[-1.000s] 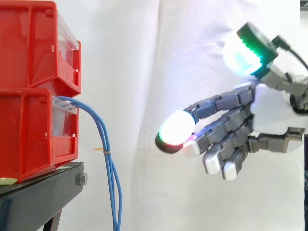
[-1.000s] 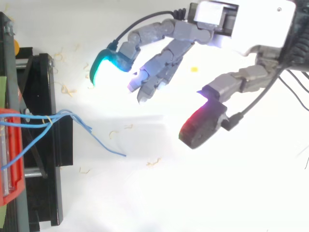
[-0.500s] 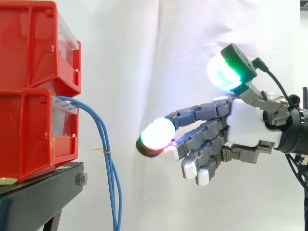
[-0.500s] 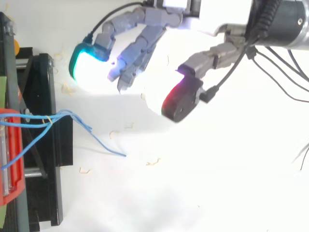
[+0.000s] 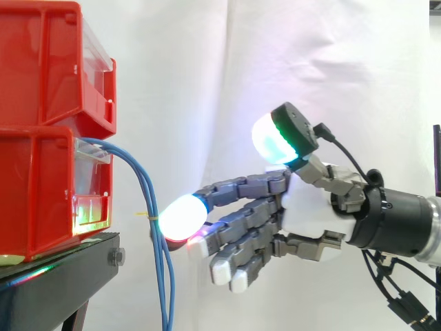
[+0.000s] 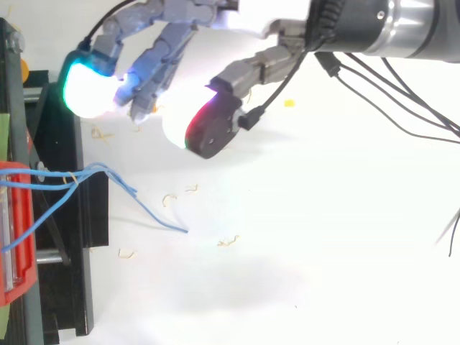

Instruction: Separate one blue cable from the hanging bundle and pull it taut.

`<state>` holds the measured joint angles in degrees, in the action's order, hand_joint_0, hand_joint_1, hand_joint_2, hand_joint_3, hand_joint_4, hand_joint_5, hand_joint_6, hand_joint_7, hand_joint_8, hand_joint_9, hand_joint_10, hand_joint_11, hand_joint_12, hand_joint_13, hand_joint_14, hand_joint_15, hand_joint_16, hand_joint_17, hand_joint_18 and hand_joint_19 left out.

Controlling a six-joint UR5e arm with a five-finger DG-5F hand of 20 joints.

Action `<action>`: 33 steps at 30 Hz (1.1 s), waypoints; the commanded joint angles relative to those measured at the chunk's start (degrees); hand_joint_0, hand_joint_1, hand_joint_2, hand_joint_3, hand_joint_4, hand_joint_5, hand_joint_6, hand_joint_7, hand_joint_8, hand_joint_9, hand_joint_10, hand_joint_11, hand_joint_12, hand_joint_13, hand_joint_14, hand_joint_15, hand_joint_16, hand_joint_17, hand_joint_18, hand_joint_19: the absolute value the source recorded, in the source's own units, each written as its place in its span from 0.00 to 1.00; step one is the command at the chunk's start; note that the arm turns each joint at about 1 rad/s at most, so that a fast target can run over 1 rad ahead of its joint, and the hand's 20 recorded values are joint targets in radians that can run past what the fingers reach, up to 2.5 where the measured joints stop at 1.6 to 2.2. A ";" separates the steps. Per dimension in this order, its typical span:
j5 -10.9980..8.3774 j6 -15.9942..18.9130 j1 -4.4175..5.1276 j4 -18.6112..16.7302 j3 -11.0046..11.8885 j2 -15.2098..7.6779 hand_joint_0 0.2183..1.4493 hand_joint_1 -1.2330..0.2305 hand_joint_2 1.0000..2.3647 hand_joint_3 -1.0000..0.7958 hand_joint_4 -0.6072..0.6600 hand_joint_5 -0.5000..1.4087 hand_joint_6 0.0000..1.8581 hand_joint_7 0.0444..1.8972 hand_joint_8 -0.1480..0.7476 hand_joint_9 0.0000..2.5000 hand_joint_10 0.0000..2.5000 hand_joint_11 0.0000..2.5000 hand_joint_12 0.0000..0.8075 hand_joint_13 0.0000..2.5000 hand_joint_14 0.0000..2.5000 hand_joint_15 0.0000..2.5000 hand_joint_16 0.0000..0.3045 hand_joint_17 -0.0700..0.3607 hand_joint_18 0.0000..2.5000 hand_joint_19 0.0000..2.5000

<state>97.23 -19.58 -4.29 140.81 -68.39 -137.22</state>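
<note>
The hand is held with its fingers stretched out and lightly bent, the thumb raised well apart from them, and nothing is gripped between them. In the side view a green-glowing pad is carried above the palm, while a white pad with a red edge is pointed forward at the front of the hand. From above, the hand is seen spread, with the green pad foremost and the red-edged pad set off to one side. Just ahead of the fingertips the blue cables are found: they are led out of the lower red bin, bent over its front lip and left hanging as a loose bundle past the edge of the black stand. In the side view the white pad is seen just beside the bundle, but whether it is touched cannot be told there; in the top view the blue cables are shown apart from the hand, off to the side of the red-edged pad. A small pale tie is wrapped round the bundle level with the fingertips. A second red bin is stacked on the lower one, higher than the thumb. A white curtain is hung behind the hand, and pale scraps are scattered on the white floor beneath it.
</note>
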 commanded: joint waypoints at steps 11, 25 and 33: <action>-5.47 -3.28 2.80 -1.15 -2.36 -0.68 0.09 0.49 0.00 0.28 0.67 0.16 0.27 0.33 0.57 0.36 0.00 0.05 0.45 0.36 0.00 0.09 0.14 0.39 0.43 0.00; -8.37 -1.96 5.26 -4.05 -4.65 -0.68 0.07 0.58 0.00 0.28 0.68 0.18 0.27 0.32 0.47 0.89 0.01 0.58 0.51 0.78 0.01 0.46 0.30 0.64 0.82 0.20; -9.16 -1.87 5.52 -4.14 -4.65 -0.68 0.07 0.58 0.00 0.28 0.68 0.19 0.27 0.31 0.44 0.96 0.00 0.72 0.51 0.83 0.01 0.57 0.30 0.64 0.86 0.22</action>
<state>88.24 -21.46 1.18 136.75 -73.03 -137.90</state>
